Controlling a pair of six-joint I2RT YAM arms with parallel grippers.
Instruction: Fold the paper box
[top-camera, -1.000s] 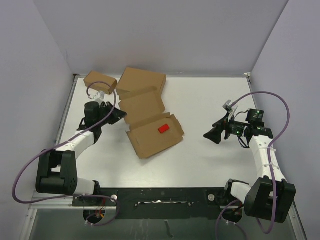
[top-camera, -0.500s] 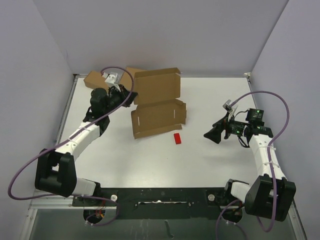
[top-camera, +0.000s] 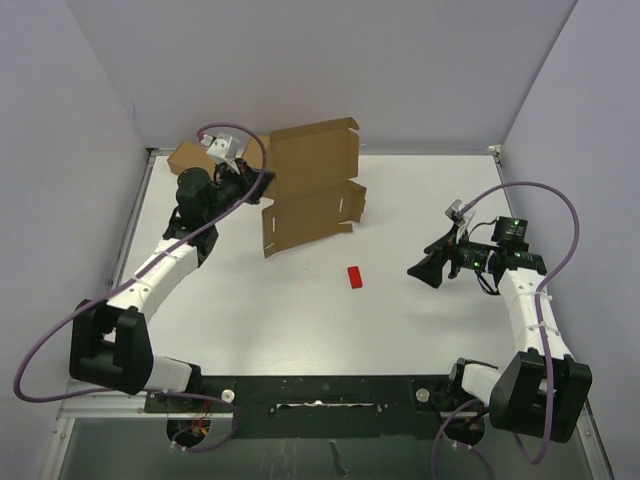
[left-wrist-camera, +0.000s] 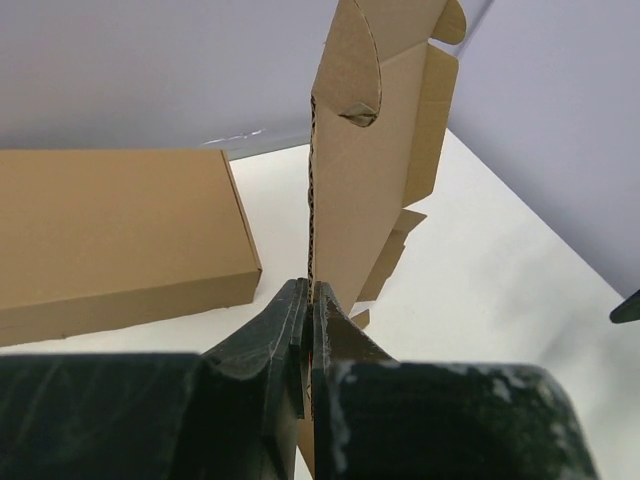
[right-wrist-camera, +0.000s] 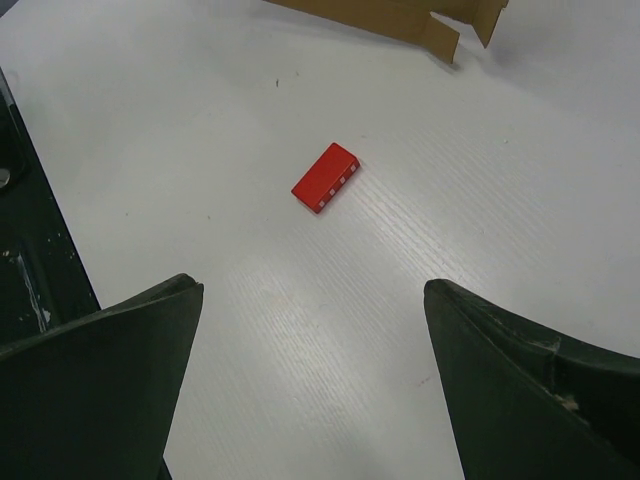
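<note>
Left tool (left-wrist-camera: 308, 292) pinches one panel edge of the paper box (top-camera: 310, 190), holding it raised over the far left corner of the surface (top-camera: 300, 330). Right tool (top-camera: 416, 271) spread, empty, near the right edge. Panels open, flaps untucked: folding judged barely begun.

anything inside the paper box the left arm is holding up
Nothing visible: the paper box, pinched by the shut left gripper, hangs unfolded with bare panels. The red block lies on the table outside it. The panels' back faces are hidden.
</note>
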